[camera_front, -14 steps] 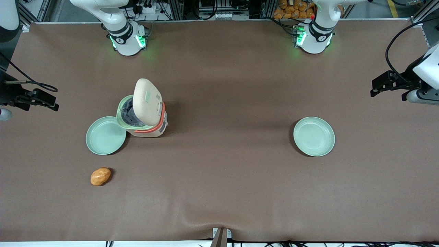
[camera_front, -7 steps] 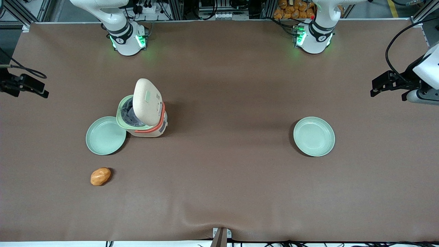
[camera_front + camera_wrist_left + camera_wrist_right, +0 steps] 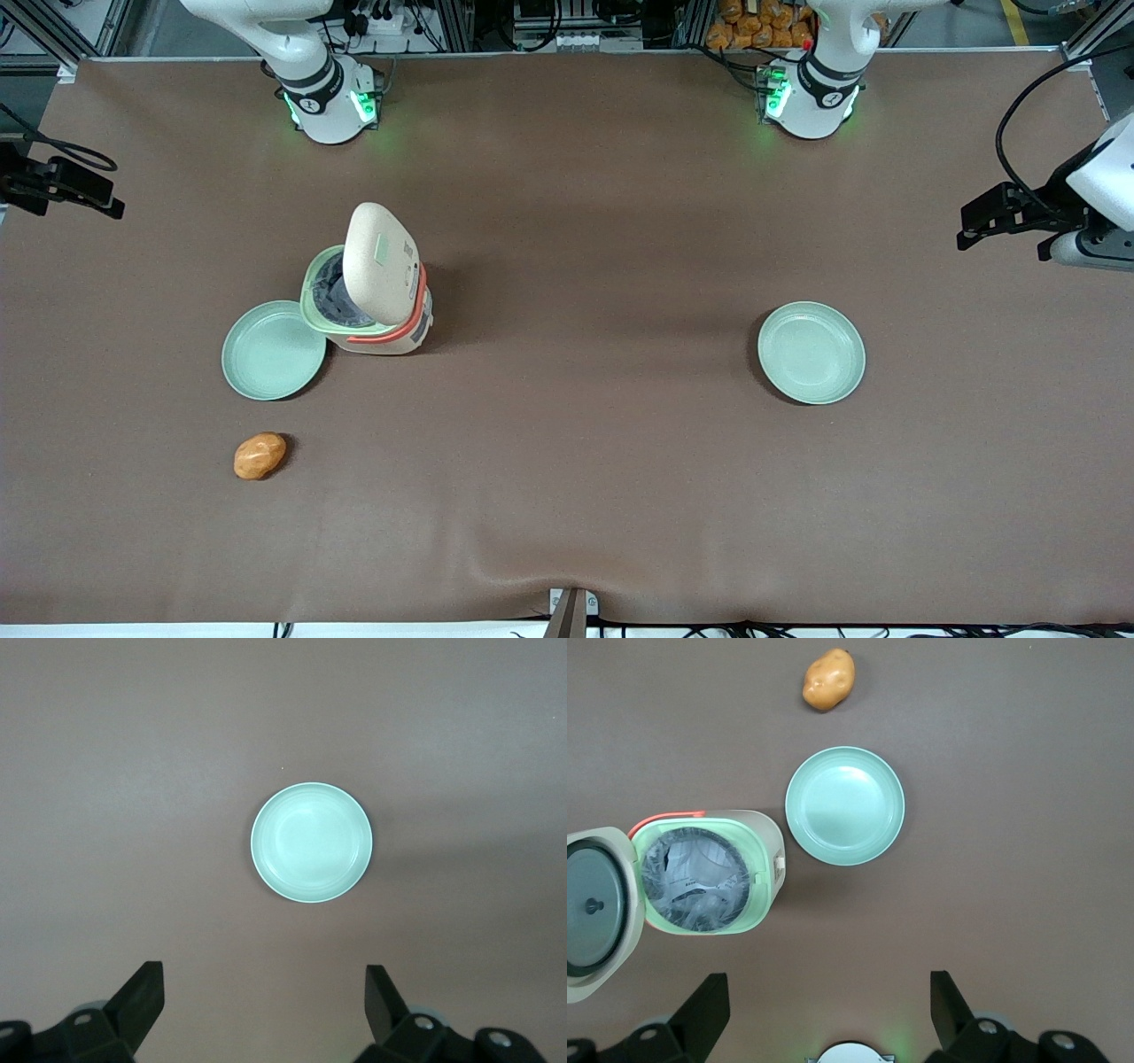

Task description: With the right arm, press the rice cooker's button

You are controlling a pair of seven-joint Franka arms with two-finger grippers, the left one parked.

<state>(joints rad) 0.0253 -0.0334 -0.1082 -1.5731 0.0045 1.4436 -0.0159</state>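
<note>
The rice cooker [image 3: 376, 306] stands with its cream lid [image 3: 379, 264] swung up, so the pale green rim and dark pot [image 3: 335, 297] show. The pale green button [image 3: 383, 250] sits on the lid's outer face. In the right wrist view the cooker [image 3: 709, 873] is seen from above with the lid's grey inner side [image 3: 594, 912]; the button is hidden there. My right gripper [image 3: 97, 199] hangs at the working arm's end of the table, well apart from the cooker and farther from the front camera. It is open and empty [image 3: 828, 1010].
A green plate [image 3: 273, 349] touches the cooker's side and also shows in the right wrist view [image 3: 844, 805]. A potato [image 3: 260, 455] lies nearer the front camera [image 3: 829, 679]. A second green plate [image 3: 811, 352] lies toward the parked arm's end [image 3: 312, 842].
My right gripper has drawn away from the front camera, along the working arm's end of the table. The cooker, plates and potato have not moved.
</note>
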